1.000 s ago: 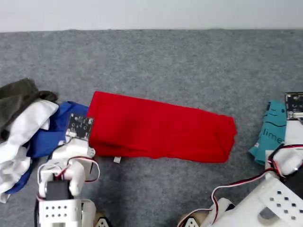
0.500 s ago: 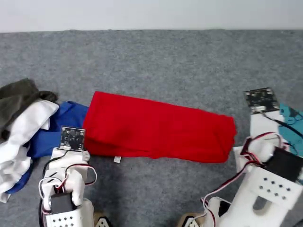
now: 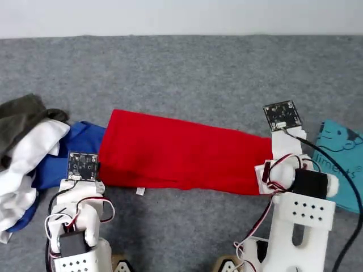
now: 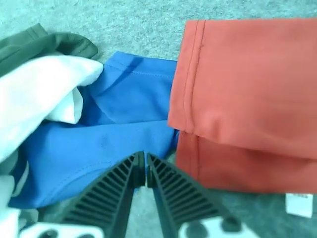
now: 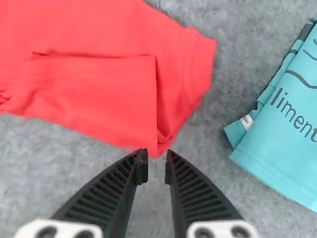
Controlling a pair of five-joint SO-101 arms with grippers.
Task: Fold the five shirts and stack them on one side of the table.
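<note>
Looks to be mid-fold on the red shirt (image 3: 187, 156), spread across the middle of the desk (image 3: 198, 73) as a long doubled band. Touching its left end, a loose heap: blue shirt (image 3: 71, 150) against the red hem, white shirt (image 3: 28, 153) and dark green shirt (image 3: 20, 113) farther out. Off its right end, near but apart, a teal shirt (image 3: 340, 164) lying flat. Holds the left jaws pressed together and empty, just off the red shirt's near left corner, above blue cloth. Holds the right jaws parted only a crack, also empty, at the red shirt's near right corner, tips just short of the edge. Likely about to fold the band crosswise. Calls for opening both jaws wider, pinching through every layer at each end, then carrying one end over the other without dragging the blue shirt along. No stack yet.
</note>
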